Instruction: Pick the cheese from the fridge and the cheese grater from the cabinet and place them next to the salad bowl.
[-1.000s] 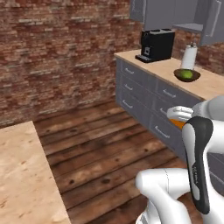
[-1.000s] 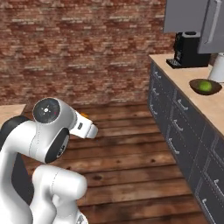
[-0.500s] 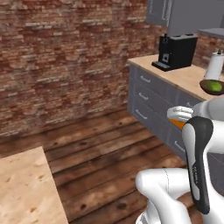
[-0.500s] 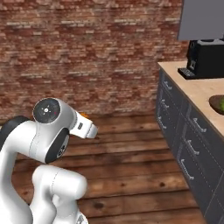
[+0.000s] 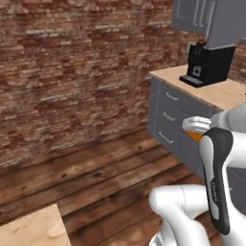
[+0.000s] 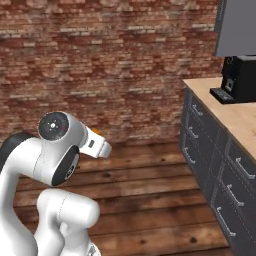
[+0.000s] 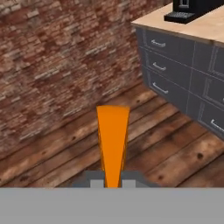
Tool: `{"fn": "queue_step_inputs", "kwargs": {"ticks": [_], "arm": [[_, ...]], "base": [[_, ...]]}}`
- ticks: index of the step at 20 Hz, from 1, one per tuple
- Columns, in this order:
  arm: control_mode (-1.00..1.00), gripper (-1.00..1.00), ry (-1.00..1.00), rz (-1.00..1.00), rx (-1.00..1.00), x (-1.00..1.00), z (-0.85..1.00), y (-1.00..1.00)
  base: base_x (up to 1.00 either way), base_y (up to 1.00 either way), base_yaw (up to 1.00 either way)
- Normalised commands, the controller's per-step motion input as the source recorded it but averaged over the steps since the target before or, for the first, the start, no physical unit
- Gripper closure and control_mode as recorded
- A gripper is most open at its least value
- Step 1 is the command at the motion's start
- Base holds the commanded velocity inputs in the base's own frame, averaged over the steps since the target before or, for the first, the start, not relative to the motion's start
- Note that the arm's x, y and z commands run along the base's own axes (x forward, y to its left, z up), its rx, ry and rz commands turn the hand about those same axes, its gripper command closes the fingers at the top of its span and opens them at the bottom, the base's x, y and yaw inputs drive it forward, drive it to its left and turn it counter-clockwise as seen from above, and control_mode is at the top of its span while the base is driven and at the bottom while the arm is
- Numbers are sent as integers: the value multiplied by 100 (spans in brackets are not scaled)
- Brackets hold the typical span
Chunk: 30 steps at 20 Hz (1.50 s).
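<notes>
The cheese is an orange wedge that stands straight up between my fingertips in the hand view. My gripper is shut on it. In the left base view a sliver of the cheese peeks out under my white hand, held in the air in front of the drawers. In the right base view a small orange bit of the cheese shows behind the wrist. The grey wall cabinet hangs at the top right above the counter. The salad bowl, the cheese grater and the fridge are out of view.
A black coffee machine stands on the light wooden counter over grey drawers. A brick wall runs across the back, above a wooden floor. A second counter's corner lies at the lower left.
The whole picture has shifted: the camera has turned, so the counter and coffee machine slid right and the bowl left the frame. My arm holds the cheese as before.
</notes>
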Motion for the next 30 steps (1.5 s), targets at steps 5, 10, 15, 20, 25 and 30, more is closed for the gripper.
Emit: {"fn": "queue_step_inputs", "kwargs": {"ticks": [5,10,15,20,25,30], "arm": [[100,100,0,0,0,0,0,0],[100,100,0,0,0,0,0,0],[100,100,0,0,0,0,0,0],[100,100,0,0,0,0,0,0],[100,100,0,0,0,0,0,0],[100,100,0,0,0,0,0,0]], "base": [[62,10,-40],[53,15,-51],[47,19,-58],[44,21,-61],[57,20,-47],[76,26,-24]]}}
